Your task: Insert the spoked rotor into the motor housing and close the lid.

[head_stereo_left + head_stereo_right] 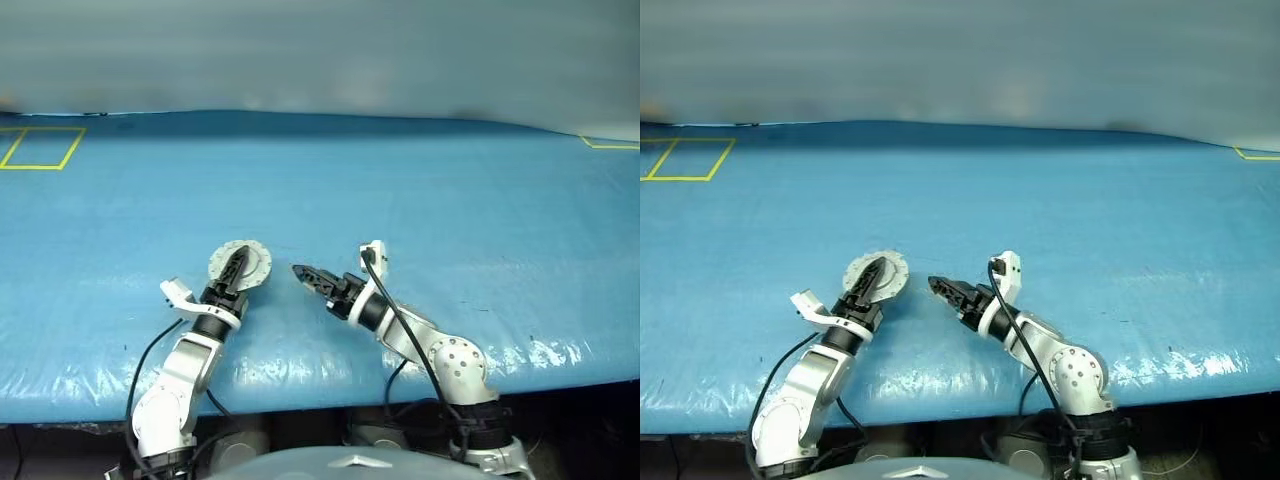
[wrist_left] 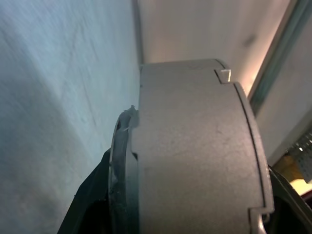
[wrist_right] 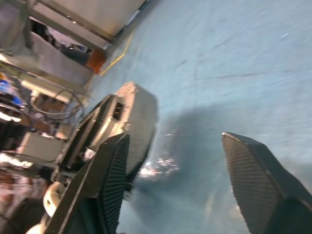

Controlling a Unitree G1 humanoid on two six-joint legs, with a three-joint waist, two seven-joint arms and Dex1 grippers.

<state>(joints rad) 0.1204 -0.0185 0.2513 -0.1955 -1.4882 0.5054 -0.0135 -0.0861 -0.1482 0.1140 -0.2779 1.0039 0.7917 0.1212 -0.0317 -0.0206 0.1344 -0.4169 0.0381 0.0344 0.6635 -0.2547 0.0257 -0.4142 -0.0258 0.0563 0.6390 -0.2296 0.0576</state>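
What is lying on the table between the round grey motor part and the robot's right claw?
Nothing: in the left eye view only bare blue table separates the motor housing from the right end effector. The right wrist view shows the same bare gap.

A broad worktop (image 1: 420,190) covered in wrinkled blue plastic sheeting spans the scene, glossy along its near edge. Yellow tape lines (image 1: 40,148) mark a rectangle at its far left corner, and another yellow tape corner (image 1: 610,145) sits at far right.
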